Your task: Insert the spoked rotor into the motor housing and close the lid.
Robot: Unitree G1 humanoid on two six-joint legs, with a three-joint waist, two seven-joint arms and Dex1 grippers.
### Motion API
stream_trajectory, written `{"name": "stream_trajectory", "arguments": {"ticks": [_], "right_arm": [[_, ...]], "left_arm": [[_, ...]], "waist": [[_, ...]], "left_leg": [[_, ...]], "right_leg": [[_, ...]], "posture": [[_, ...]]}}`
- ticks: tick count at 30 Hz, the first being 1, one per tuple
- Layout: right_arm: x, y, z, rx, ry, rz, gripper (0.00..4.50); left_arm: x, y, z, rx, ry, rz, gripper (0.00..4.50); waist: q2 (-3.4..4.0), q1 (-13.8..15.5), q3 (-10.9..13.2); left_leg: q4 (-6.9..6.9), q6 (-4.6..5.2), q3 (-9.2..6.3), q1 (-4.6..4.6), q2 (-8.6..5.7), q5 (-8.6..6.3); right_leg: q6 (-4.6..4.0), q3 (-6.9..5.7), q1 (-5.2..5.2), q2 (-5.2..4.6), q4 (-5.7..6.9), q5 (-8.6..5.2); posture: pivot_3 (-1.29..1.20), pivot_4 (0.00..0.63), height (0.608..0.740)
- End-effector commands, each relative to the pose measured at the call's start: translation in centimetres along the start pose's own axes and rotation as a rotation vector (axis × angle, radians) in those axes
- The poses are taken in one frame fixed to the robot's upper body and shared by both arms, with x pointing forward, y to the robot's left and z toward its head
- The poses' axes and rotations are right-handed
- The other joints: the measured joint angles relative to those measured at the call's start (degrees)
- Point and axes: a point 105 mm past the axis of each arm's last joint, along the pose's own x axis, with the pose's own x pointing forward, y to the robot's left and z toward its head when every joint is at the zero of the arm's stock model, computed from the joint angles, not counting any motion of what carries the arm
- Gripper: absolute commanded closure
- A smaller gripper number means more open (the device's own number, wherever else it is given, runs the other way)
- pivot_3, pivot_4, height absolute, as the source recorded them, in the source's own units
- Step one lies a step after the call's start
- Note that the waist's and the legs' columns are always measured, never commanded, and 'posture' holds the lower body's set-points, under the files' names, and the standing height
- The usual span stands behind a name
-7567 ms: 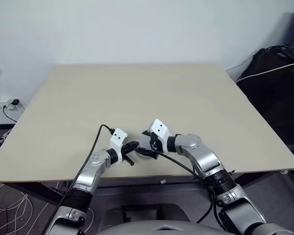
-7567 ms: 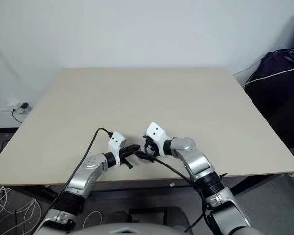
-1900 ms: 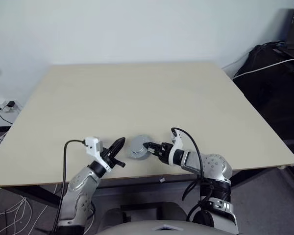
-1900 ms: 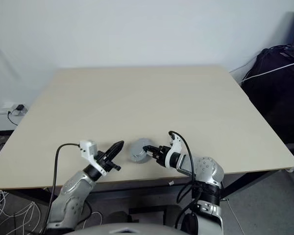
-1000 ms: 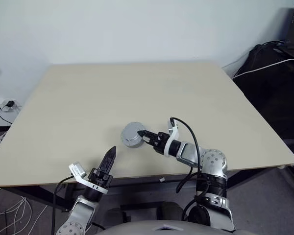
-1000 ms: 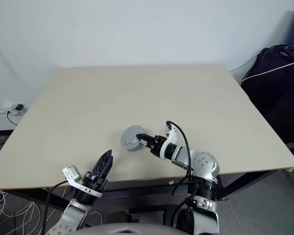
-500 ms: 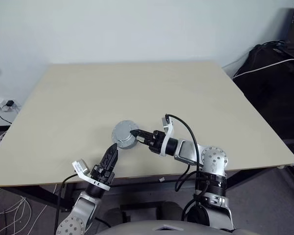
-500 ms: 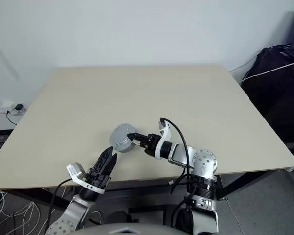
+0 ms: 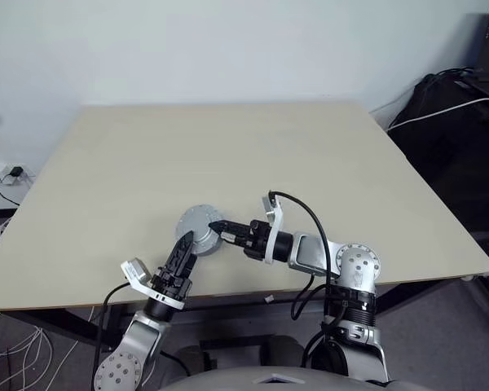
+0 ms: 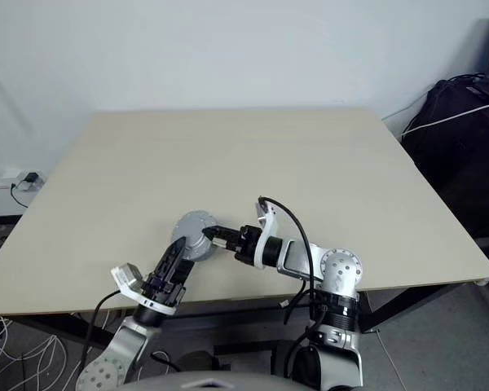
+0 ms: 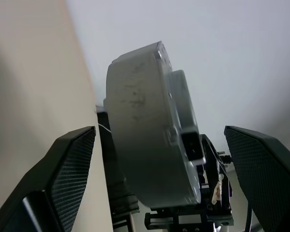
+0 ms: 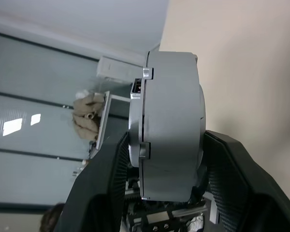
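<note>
The right gripper (image 9: 214, 229) jaws clamp the closed motor housing (image 9: 197, 221) above the desk (image 9: 310, 163); the left gripper (image 9: 183, 243) jaws stand apart, flanking it.

Office or lab – bare table (image 9: 310, 155), plain wall (image 9: 228, 49), floor cables (image 9: 0, 187).

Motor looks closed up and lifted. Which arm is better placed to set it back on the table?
Right, probably. The right pincer already clamps the closed motor housing above the table; the left pincer is open beside it, holding nothing.
</note>
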Motion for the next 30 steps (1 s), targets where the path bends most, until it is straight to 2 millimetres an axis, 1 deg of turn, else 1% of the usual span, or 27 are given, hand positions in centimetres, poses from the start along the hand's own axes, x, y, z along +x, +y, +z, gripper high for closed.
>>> {"name": "stream_trajectory", "arguments": {"ticks": [1,4,7,10,12,13,21,25,27,28,30], "right_arm": [[1.6,2.2,-2.8,0.074,0.032,0.159,2.39],[1.5,2.1,-2.8,0.080,0.032,0.158,2.39],[1.4,2.1,-2.9,0.086,0.036,0.157,2.39],[1.4,2.0,-2.9,0.087,0.040,0.157,2.39],[1.4,2.0,-2.9,0.089,0.043,0.156,2.41],[1.4,2.0,-3.0,0.089,0.045,0.156,2.42],[1.5,1.7,-3.0,0.101,0.046,0.142,2.42],[1.4,1.1,-2.4,0.082,0.004,0.083,2.42],[1.2,0.4,-2.1,0.085,-0.019,0.049,2.42],[1.2,0.3,-2.1,0.086,-0.019,0.049,1.68],[1.2,0.4,-2.1,0.084,-0.019,0.054,1.11]], "left_arm": [[0.8,-0.7,-0.4,-0.034,-0.004,-0.050,0.00],[0.7,-0.7,-0.2,-0.042,-0.016,-0.055,0.00],[0.7,-0.8,-0.2,-0.046,-0.021,-0.058,0.55],[0.7,-0.9,-0.2,-0.048,-0.022,-0.063,1.56],[0.7,-0.9,-0.2,-0.051,-0.022,-0.065,2.16],[0.7,-0.9,-0.2,-0.052,-0.022,-0.066,2.24],[0.8,-0.9,-0.2,-0.055,-0.022,-0.070,2.24],[0.8,-0.9,-0.2,-0.057,-0.025,-0.074,2.25],[0.8,-0.9,-0.2,-0.057,-0.027,-0.074,2.25],[0.7,-0.9,-0.2,-0.057,-0.028,-0.075,2.25],[0.7,-0.8,-0.1,-0.056,-0.028,-0.074,2.34]], "waist": [[0.00,0.0,0.0],[0.00,0.0,0.0],[0.00,0.0,0.0],[0.00,0.0,0.0],[-0.01,0.0,0.0],[-0.02,0.0,0.0],[-0.02,0.0,0.0],[-0.01,0.0,0.0],[-0.01,0.0,0.0],[-0.01,0.0,0.0],[-0.01,0.1,0.0]], "left_leg": [[0.00,0.00,0.00,0.00,0.00,0.00],[0.00,0.00,-0.01,-0.01,0.00,0.00],[0.00,0.01,-0.01,-0.02,-0.01,0.00],[0.00,0.01,-0.01,-0.02,-0.01,-0.01],[0.00,0.01,-0.02,-0.05,0.00,-0.01],[0.00,0.02,-0.02,-0.05,0.00,-0.01],[0.00,0.05,-0.02,-0.09,-0.01,-0.03],[0.00,0.08,-0.02,-0.14,-0.01,-0.04],[0.00,0.10,-0.01,-0.15,-0.01,-0.06],[0.00,0.12,-0.01,-0.15,-0.01,-0.07],[0.00,0.15,-0.01,-0.17,-0.03,-0.08]], "right_leg": [[0.00,0.00,0.00,0.00,0.00,0.00],[0.01,0.00,0.00,0.00,-0.01,0.01],[0.02,0.00,0.00,0.00,-0.02,0.01],[0.02,0.00,0.00,0.00,-0.04,0.01],[0.02,-0.01,-0.01,0.00,-0.04,0.02],[0.03,-0.01,-0.01,0.00,-0.06,0.02],[0.08,-0.02,0.00,0.00,-0.14,0.06],[0.10,-0.02,0.00,0.00,-0.20,0.07],[0.11,-0.03,0.00,0.00,-0.24,0.07],[0.12,-0.02,0.00,0.00,-0.27,0.08],[0.15,-0.02,0.02,0.00,-0.34,0.10]], "posture": [[0.00,0.000,0.740],[0.00,0.000,0.740],[0.00,0.000,0.740],[0.00,0.000,0.740],[0.00,0.000,0.740],[0.00,0.000,0.740],[0.00,0.000,0.740],[0.00,0.000,0.740],[0.00,0.000,0.740],[0.00,0.000,0.740],[0.00,0.000,0.740]]}}
